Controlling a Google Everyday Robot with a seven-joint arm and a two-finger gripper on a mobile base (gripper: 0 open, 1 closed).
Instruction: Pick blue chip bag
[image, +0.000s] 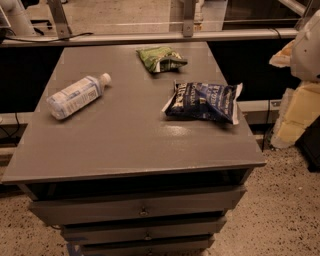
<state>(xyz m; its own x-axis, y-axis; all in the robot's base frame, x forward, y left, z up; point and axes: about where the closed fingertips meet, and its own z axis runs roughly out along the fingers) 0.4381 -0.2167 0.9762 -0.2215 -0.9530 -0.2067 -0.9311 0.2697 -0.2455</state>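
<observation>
Three things lie on the bench (125, 135): blue chip bag (202, 101) right, green bag (160, 58) behind it, bottle (76, 96) left. My gripper is in view at the right edge, open and empty.

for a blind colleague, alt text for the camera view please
A blue chip bag lies on the right of a grey drawer table, a green bag behind it and a bottle lying at left. The gripper is in view at the right edge.

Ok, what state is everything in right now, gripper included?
blue chip bag: lying flat on the right side of the table, not held.
green bag: crumpled, lying near the far edge.
bottle: on its side at the left, cap on.
drawers: look shut.
gripper: in view at the right edge, open and empty.
</observation>
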